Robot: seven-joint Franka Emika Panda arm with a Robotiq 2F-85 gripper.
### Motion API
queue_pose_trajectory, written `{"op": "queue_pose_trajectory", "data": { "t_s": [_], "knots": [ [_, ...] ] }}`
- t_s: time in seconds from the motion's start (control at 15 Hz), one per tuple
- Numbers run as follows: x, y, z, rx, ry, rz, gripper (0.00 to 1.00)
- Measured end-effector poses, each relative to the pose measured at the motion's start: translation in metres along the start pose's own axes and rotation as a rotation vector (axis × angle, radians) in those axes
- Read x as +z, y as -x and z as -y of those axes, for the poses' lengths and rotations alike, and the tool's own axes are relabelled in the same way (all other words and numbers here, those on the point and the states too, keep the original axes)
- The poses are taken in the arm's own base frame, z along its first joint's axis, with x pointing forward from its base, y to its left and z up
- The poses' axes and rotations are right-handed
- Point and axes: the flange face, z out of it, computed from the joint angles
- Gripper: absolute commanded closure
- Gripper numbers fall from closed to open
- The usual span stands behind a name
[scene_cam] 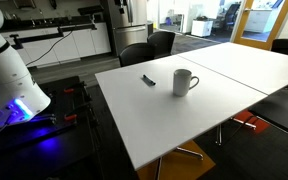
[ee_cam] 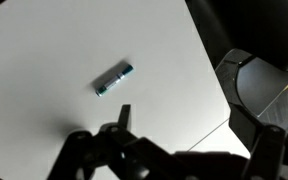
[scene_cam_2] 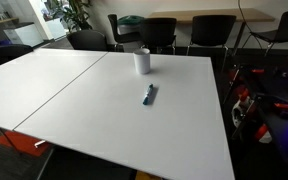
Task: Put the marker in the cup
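1. Gripper point(ee_cam: 184, 150): in the wrist view it is entering from the lower edge and hanging above the table point(ee_cam: 44, 60). The jaws are standing apart. Nothing is sitting between them, and they are touching nothing. Only one exterior view is showing the gripper, just at its top edge.

2. Marker point(ee_cam: 114, 79): it is lying flat on the bare tabletop, set diagonally in the wrist view, ahead of the fingers point(ee_cam: 122, 115) and clear of them. Both exterior views are showing it on the table point(scene_cam: 154, 120), alone and untouched point(scene_cam: 148, 79) point(scene_cam_2: 150, 95).

3. Cup point(scene_cam: 185, 82): it is standing upright on the table, near the marker but not touching it. In an exterior view its handle is pointing away from the marker. The marker is lying outside the cup point(scene_cam_2: 142, 61).

4. Arm point(scene_cam: 4, 60): in an exterior view its white body is standing beside the table, off the edge nearest the marker.

5. Surroundings: dark chairs point(scene_cam_2: 159, 30) are standing along the far side of the table point(scene_cam_2: 74, 100). In the wrist view a chair point(ee_cam: 254, 90) is showing just past the table edge.
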Motion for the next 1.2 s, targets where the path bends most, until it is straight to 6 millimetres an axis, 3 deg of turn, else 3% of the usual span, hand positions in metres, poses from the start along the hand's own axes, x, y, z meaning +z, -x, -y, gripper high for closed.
{"op": "queue_pose_trajectory", "data": {
  "t_s": [0.8, 1.2],
  "knots": [
    [0.117, -0.007, -0.003, 0.409, 0.023, -0.011, 0.00],
    [0.179, -0.012, -0.017, 0.527, 0.068, 0.014, 0.00]
  ]
}}
